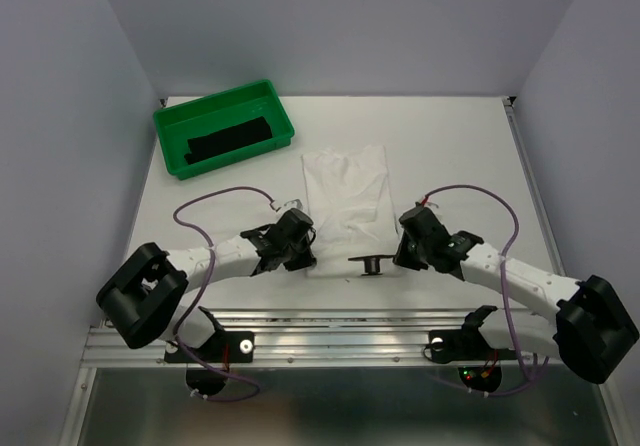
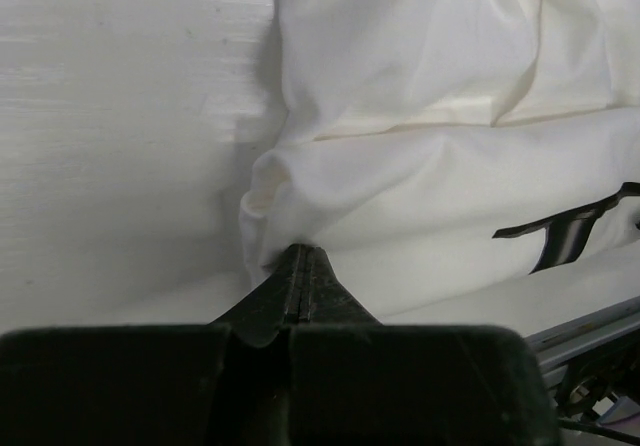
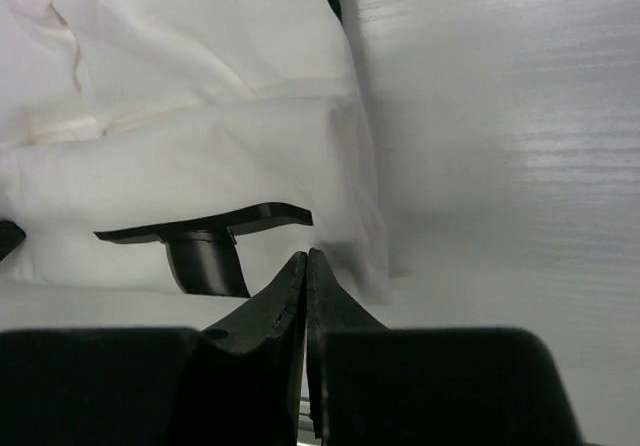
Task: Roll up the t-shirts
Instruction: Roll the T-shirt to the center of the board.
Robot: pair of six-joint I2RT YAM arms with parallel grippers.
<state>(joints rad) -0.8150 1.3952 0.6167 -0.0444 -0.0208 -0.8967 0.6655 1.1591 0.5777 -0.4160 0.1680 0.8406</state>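
Table (image 1: 450,146): white t-shirt (image 1: 345,191) at centre, its near end folded over, showing a black print (image 3: 205,246) with no readable wording; green tray (image 1: 170,121) at the far left corner, holding the black t-shirt (image 1: 228,139). Left gripper (image 2: 303,253) and right gripper (image 3: 306,256): fingers clenched, tips at the fold's left and right ends; whether cloth is pinched, cannot tell.

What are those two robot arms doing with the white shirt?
They are rolling up t-shirts. The white t-shirt lies on the table, its near end turned over into a first fold. Both hands are shut at that fold, the left hand at its left corner, the right hand at its right. The black t-shirt lies in the green tray.
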